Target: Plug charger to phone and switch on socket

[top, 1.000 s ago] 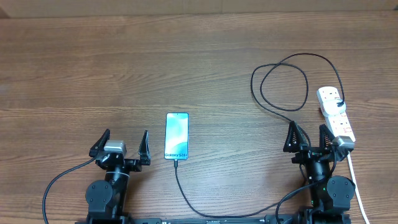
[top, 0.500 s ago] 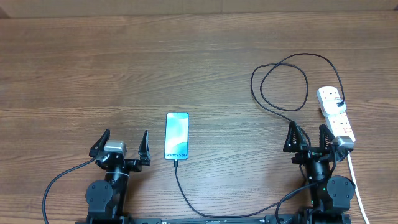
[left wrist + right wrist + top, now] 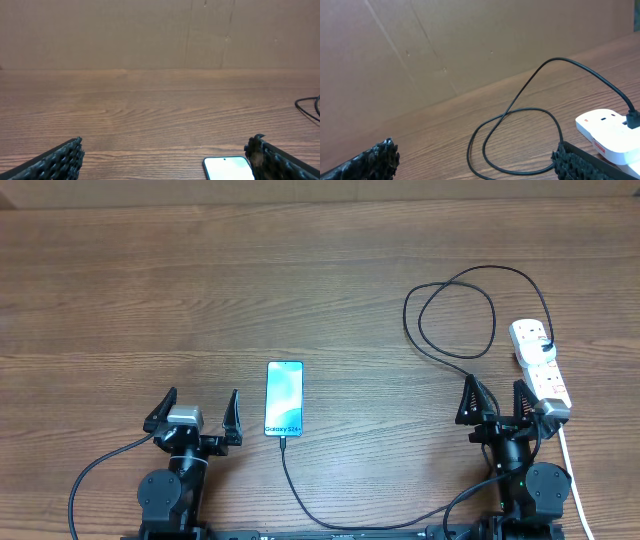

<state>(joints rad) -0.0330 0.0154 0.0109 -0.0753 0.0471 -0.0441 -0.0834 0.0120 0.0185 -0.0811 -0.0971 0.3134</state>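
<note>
With left end effector (image 3: 199, 402) and right end effector (image 3: 494, 390) gaping empty, the limp, light charger (image 3: 406, 312) looped at the worktop's (image 3: 150, 280) 2 o'clock, likely best pinched by its stiff tip, at 6 o'clock of the phone (image 3: 284, 412).

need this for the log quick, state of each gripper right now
Left gripper: open, holding nothing.
Right gripper: open, holding nothing.

Counter (image 3: 150, 280) layout
Phone (image 3: 284, 399) lies centre-front; charger (image 3: 406, 312) meets its near end, loops far right beside socket (image 3: 540, 363).
</note>
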